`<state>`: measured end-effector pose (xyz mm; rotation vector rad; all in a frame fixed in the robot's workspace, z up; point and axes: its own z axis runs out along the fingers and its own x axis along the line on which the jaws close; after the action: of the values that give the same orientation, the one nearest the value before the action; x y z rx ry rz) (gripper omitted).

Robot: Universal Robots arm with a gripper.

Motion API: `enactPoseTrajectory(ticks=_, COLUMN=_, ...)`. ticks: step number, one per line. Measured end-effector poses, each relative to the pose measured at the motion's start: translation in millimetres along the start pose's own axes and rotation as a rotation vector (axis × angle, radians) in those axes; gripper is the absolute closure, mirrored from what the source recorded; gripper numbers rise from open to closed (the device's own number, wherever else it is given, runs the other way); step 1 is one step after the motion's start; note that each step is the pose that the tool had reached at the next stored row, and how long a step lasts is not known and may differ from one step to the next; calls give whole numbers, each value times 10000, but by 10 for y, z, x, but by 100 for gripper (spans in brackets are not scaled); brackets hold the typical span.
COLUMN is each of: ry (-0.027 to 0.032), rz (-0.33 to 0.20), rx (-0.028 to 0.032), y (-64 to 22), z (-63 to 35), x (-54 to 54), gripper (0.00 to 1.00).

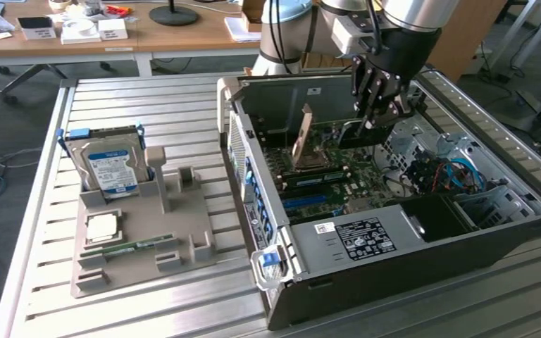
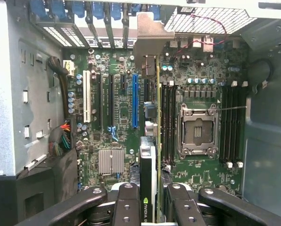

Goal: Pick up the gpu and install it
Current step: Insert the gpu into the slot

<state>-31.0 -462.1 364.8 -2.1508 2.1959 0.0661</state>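
Grips the gpu (image 2: pixel 148 181) edge-on in a part-closed claw (image 1: pixel 380 121), hanging inside the open case (image 1: pixel 393 271) above the motherboard (image 2: pixel 119 94), with pick-up done and seating in a slot apparently left to do

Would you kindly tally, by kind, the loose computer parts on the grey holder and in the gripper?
hard drive: 1
processor chip: 1
memory stick: 1
gpu, held in the gripper: 1
Total: 4
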Motion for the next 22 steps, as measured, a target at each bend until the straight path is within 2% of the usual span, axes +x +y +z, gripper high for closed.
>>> enactPoseTrajectory(ticks=13, ry=5, rz=-87, rx=-7, y=3, z=197, x=15, gripper=73)
enactPoseTrajectory(ticks=22, ry=0, rz=-87, rx=-5, y=4, z=215, x=17, gripper=73)
